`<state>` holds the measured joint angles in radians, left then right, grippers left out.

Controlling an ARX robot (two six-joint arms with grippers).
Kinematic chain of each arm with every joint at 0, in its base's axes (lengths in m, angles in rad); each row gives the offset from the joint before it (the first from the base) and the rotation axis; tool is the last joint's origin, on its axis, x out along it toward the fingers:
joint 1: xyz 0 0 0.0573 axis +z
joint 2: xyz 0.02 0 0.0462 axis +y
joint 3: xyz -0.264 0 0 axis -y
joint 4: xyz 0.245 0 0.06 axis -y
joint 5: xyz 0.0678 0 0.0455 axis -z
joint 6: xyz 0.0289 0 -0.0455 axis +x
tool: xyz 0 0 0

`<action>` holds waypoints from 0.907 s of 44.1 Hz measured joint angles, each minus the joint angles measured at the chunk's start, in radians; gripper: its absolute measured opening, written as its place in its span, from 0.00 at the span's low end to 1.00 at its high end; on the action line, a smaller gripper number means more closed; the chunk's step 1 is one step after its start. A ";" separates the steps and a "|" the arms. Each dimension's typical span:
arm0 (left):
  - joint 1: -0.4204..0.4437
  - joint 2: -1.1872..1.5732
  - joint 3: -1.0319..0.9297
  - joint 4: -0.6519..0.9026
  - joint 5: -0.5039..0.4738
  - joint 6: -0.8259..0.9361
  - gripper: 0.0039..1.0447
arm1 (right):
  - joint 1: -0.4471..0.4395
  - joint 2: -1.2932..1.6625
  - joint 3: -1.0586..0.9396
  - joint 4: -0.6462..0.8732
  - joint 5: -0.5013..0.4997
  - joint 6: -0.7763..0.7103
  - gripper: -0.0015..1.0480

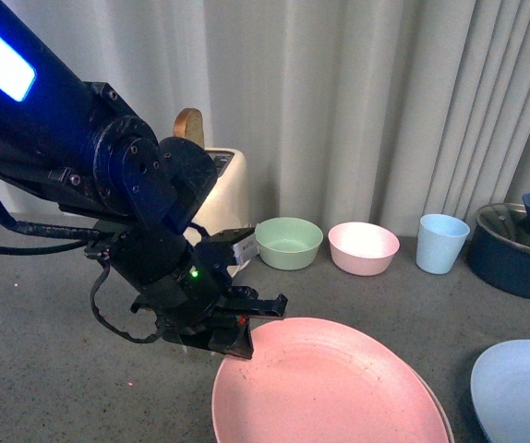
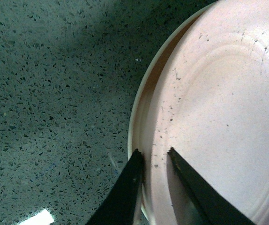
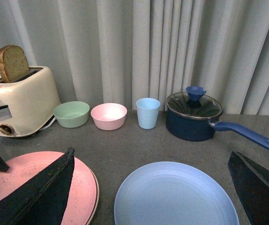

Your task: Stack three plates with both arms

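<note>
At 6 o'clock, nearest on the speckled surface (image 1: 43, 369), the pink plate (image 1: 325, 388) rests on the cream plate (image 2: 133, 126). The left gripper (image 2: 154, 154) straddles the pink rim at 10 o'clock; whether it pinches cannot be told. At 4 o'clock lies the light blue plate (image 1: 522, 388), apart. The right gripper (image 3: 151, 154) faces it, spread wide and holding nothing. Farther back stand a green bowl (image 1: 289, 242) and a pink bowl (image 1: 364, 247).
</note>
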<state>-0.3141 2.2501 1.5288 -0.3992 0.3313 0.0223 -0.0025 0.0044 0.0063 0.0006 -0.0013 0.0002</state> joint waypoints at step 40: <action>-0.090 -1.040 -0.845 0.748 -0.520 0.087 0.74 | 0.000 0.000 0.000 0.000 -0.003 0.000 0.93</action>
<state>-0.4046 1.2106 0.6842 0.3492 -0.1883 0.1093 -0.0025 0.0044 0.0063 0.0006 -0.0048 0.0002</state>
